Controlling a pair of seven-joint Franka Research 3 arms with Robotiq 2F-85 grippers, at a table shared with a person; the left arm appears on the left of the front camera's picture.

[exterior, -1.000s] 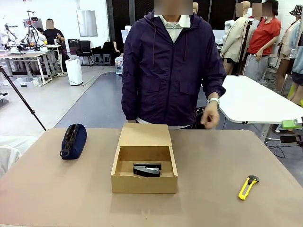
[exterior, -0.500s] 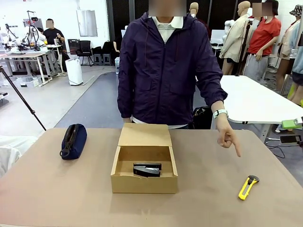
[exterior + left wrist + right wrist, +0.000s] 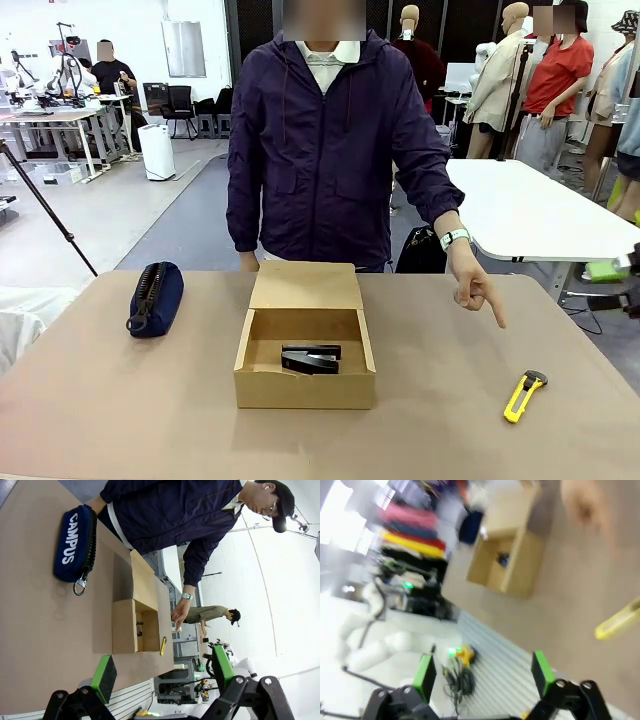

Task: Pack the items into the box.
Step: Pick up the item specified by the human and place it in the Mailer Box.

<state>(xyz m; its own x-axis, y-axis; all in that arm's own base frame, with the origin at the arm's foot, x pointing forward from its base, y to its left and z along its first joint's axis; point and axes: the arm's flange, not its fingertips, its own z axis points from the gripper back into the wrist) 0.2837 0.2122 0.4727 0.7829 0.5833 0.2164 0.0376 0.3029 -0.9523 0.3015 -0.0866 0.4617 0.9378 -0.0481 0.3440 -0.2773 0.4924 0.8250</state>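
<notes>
The tan cardboard box (image 3: 305,385) stands open at the table's middle, its flap lid folded back toward the person. A black stapler-like device (image 3: 310,359) lies inside it. The yellow utility knife (image 3: 523,395) lies on the table at the front right. The person's hand (image 3: 478,295) points down toward the knife. In the left wrist view my left gripper (image 3: 164,672) stands open, well away from the box (image 3: 124,632) and the knife (image 3: 163,646). The right wrist view is blurred: my right gripper (image 3: 482,672) is open and holds nothing, with the box (image 3: 512,575) and the knife (image 3: 617,622) beyond it.
A navy zippered pouch (image 3: 156,297) lies at the table's left, apart from the box. The person stands at the far edge behind the box. Bare tabletop (image 3: 440,360) separates the box and the knife.
The person's hand has come from beside the body out over the table and now points toward the knife. The person's body has shifted a little to the left.
</notes>
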